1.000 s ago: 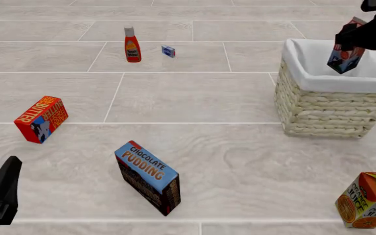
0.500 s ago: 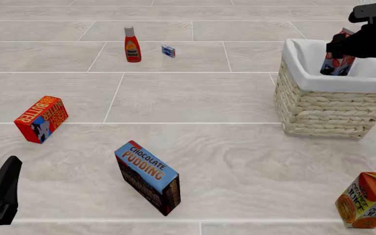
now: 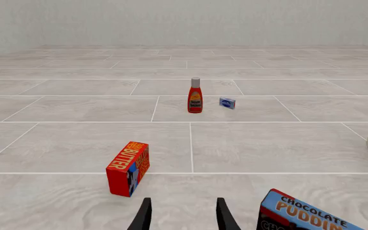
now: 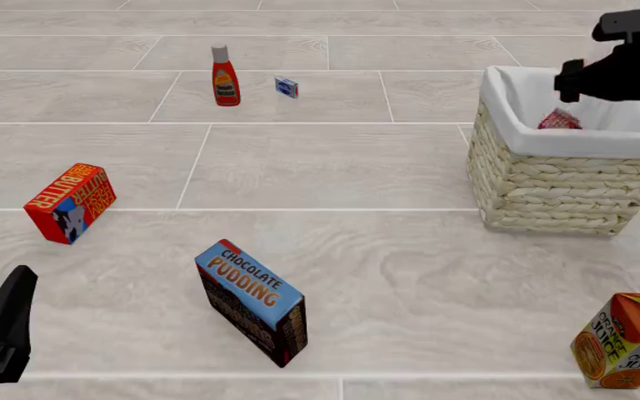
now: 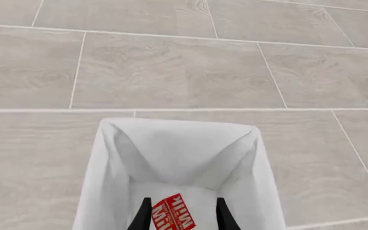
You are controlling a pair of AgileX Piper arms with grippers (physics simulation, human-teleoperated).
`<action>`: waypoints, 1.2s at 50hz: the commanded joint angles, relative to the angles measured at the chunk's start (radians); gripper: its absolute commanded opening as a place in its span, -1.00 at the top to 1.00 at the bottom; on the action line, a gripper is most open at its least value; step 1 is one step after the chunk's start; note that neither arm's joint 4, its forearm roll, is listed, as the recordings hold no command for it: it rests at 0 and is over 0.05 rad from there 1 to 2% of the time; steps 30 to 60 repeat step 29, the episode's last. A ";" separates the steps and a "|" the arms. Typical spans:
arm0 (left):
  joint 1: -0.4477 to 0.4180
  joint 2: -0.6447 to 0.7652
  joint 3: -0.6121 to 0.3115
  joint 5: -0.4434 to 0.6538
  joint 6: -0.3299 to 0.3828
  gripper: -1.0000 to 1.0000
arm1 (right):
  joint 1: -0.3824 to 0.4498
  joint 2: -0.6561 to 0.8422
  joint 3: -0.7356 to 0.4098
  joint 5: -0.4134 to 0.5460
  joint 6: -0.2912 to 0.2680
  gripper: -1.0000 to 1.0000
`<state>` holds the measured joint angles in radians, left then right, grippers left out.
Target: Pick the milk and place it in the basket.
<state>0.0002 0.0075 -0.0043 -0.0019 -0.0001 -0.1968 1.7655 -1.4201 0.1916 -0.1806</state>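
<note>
The milk (image 4: pixel 559 122) lies inside the basket (image 4: pixel 553 183), only its red top showing above the white liner. The right wrist view shows the milk (image 5: pixel 173 218) resting on the liner floor of the basket (image 5: pixel 178 153), lettering up. My right gripper (image 4: pixel 573 83) hovers over the basket's far side, open, and its fingers (image 5: pixel 144 213) stand apart above the carton without touching it. Down at the near left, my left gripper (image 4: pixel 14 287) is open and empty, with its fingers (image 3: pixel 143 218) spread over bare floor.
A butter box (image 4: pixel 70 202) stands at the left and a chocolate pudding box (image 4: pixel 251 302) near the front centre. An orange juice carton (image 4: pixel 628 340) is at the front right. A red bottle (image 4: pixel 224 77) and a small blue box (image 4: pixel 287 87) sit at the back.
The milk left my right gripper's hold and dropped down into the basket, so only its top shows. The right gripper stays above the basket. The left arm has not moved.
</note>
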 commanded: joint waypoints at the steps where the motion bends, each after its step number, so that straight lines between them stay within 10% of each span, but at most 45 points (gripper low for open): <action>1: 0.000 0.000 0.000 0.000 0.000 -1.00 | 0.001 -0.002 -0.008 -0.006 0.014 -1.00; 60: 0.000 0.000 0.000 0.000 0.000 -1.00 | 0.040 -0.146 0.025 0.021 0.021 -1.00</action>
